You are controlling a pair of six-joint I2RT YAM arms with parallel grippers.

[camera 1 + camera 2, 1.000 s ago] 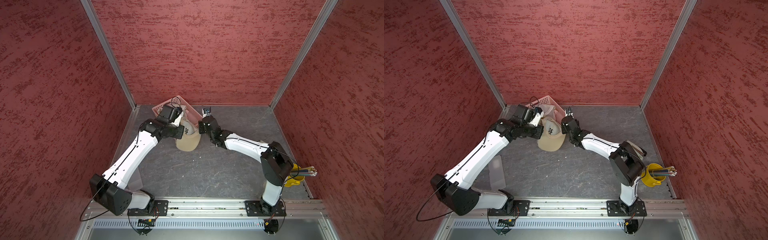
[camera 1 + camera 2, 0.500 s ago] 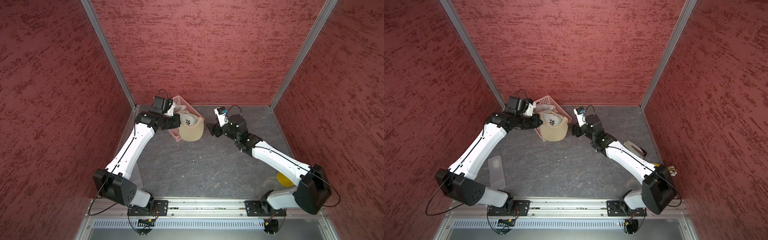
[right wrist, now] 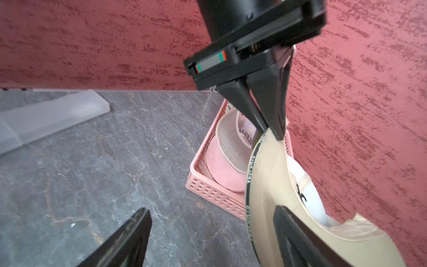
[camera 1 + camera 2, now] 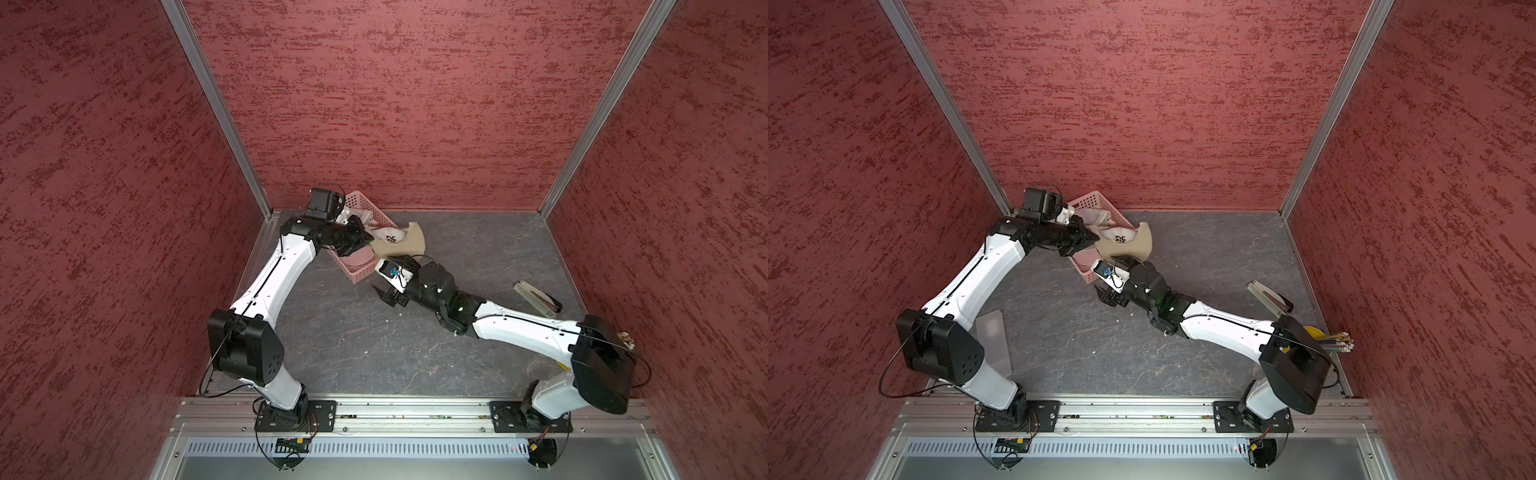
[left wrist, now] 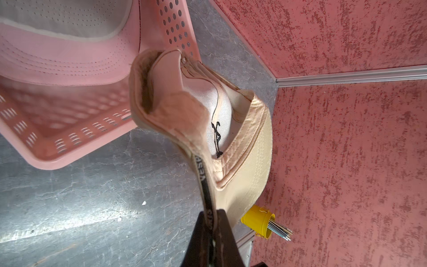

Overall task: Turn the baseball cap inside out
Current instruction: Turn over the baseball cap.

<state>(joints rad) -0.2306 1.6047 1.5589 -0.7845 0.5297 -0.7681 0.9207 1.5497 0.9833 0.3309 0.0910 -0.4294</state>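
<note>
My right gripper (image 3: 211,209) hangs with its jaws spread wide and nothing between them. One finger is close beside the brim of the baseball cap (image 3: 265,185), though I cannot tell if it touches. If I closed from here, I judge it would catch only the stiff brim or skid off it, not the soft crown I need to push through. Just beyond, the cap dangles in the air from my left gripper (image 5: 211,222), pinched tight on a thin strip of the inner band. That narrow hold could slip or let the cap swing under a tug. Below the left gripper sits the pink basket (image 4: 361,274) with a second cap (image 3: 221,171) inside, so a drop would land there, and a low reach could snag its rim.
</note>
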